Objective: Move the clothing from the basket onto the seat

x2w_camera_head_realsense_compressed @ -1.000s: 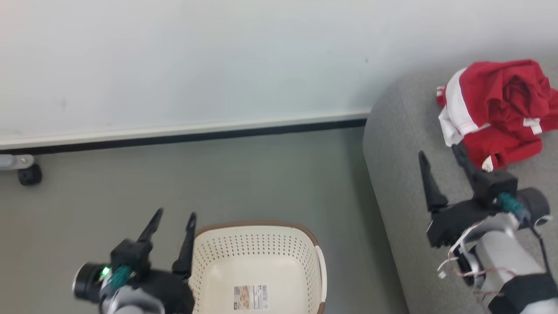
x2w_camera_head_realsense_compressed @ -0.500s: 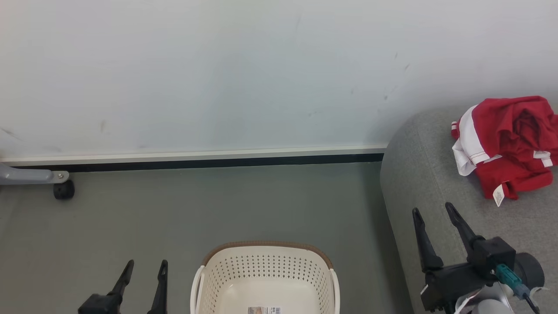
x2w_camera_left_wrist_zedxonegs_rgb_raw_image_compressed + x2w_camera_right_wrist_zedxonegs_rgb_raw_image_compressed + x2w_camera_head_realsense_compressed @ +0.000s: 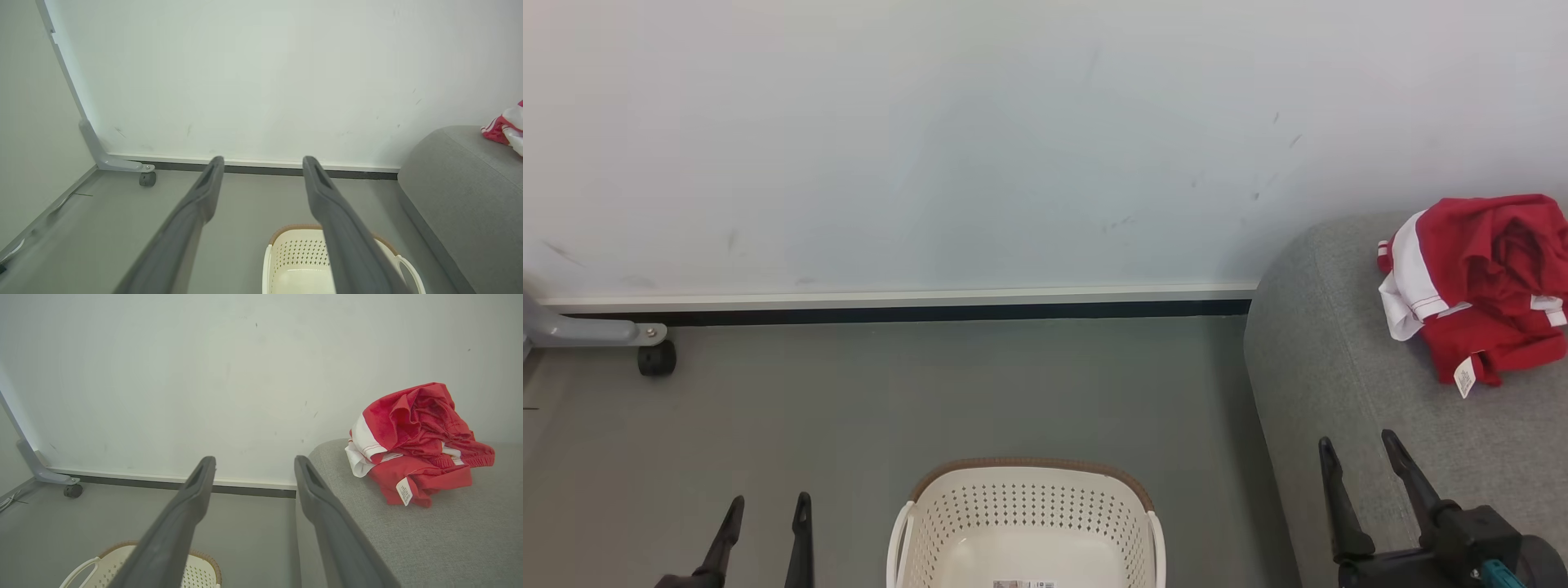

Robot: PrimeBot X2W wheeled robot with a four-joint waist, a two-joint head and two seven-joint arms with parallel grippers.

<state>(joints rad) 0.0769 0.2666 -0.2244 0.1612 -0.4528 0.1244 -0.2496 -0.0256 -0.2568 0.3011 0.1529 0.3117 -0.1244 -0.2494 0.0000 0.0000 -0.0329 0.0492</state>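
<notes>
Red clothing (image 3: 1478,286) lies on the seat (image 3: 1339,367) at right; left gripper (image 3: 770,496) and right gripper (image 3: 1356,438), fingers wide and empty, should withdraw without snagging it.

A pale wall (image 3: 931,147) fills the upper frame, with faint dark marks (image 3: 1119,222) right of centre. Below it runs a white-and-black skirting (image 3: 890,304), then grey floor (image 3: 931,392). At the left edge, a grey leg (image 3: 588,332) ends in a black caster (image 3: 656,359).
</notes>
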